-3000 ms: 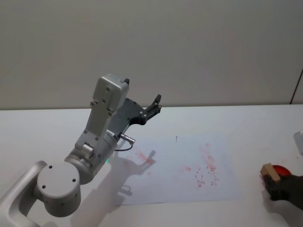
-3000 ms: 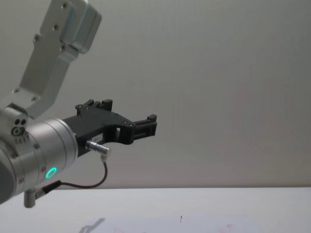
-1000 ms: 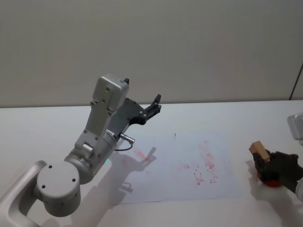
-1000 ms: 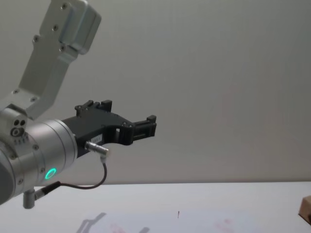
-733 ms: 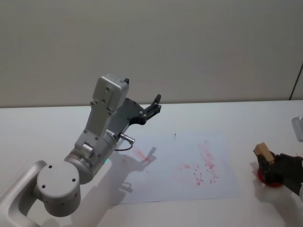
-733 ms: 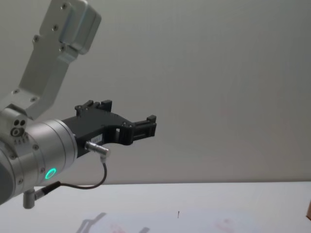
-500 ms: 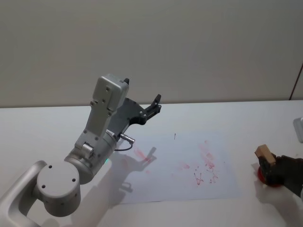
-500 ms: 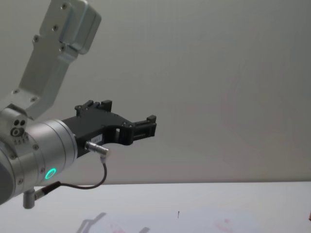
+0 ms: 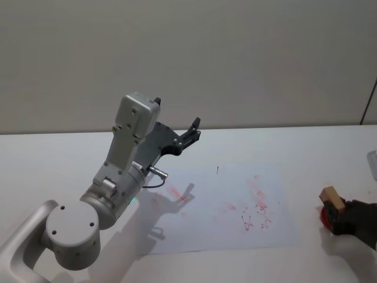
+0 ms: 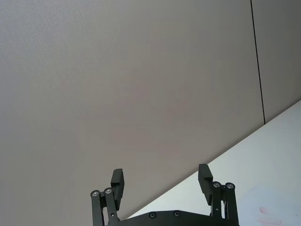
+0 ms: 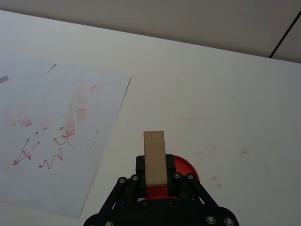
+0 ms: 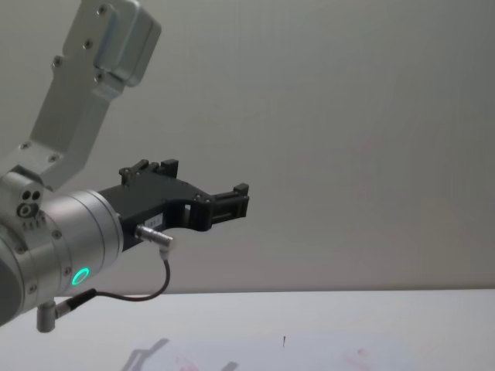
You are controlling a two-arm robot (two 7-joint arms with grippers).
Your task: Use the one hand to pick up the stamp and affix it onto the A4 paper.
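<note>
my right hand grips the stamp over the red ink pad, beside the a4 paper; left hand open, raised.

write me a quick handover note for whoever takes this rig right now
Right gripper: shut on the stamp, over a red ink pad on the table, right of the A4 paper.
Left gripper: open, parked raised over the table's left side, holding nothing.
Done: stamp picked up. The paper already carries red marks.
Left: carry the stamp over the paper, press it down.
</note>
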